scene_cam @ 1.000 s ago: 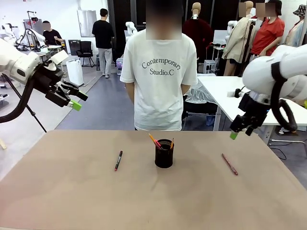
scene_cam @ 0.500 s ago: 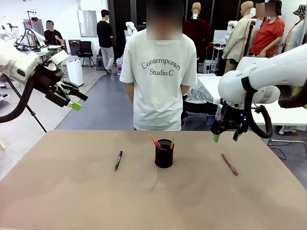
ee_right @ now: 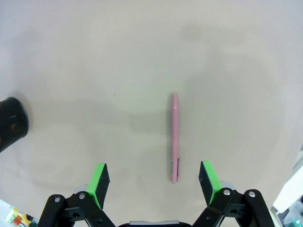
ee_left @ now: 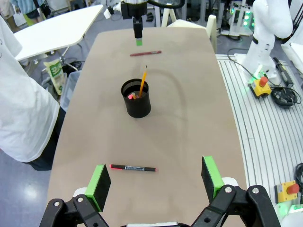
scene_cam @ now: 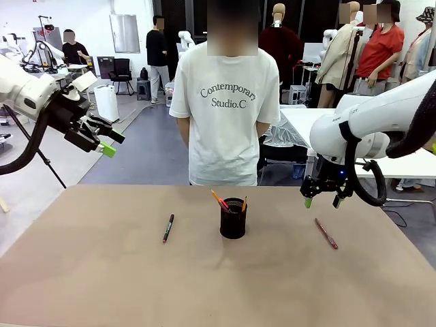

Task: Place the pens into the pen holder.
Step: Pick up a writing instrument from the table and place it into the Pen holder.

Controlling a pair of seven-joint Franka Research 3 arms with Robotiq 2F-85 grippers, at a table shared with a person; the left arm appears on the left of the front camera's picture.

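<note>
— What is the right gripper doing?
— It is hanging over the table's right side with its jaws standing wide apart, gripping nothing. It is pointing down, clear of the surface.
— And the pink pen?
— It is lying flat on the table, just nearer the robot than that gripper. In the right wrist view the pen is running lengthwise between the two green pads, closer to the picture's right pad, and nothing is touching it.
— Where is the holder sitting?
— It is standing upright near the table's middle, well apart from the pink pen. An orange pencil is leaning inside it, and a reddish stick is poking out beside that.
— What about the dark pen?
— It is lying on the table left of the holder, apart from it. In the left wrist view it is showing a red end.
— And the left gripper?
— It is hovering high, off the table's left edge, with its fingers spread and empty.
— Is anyone standing there?
— A person in a white T-shirt is standing at the far side.
</note>
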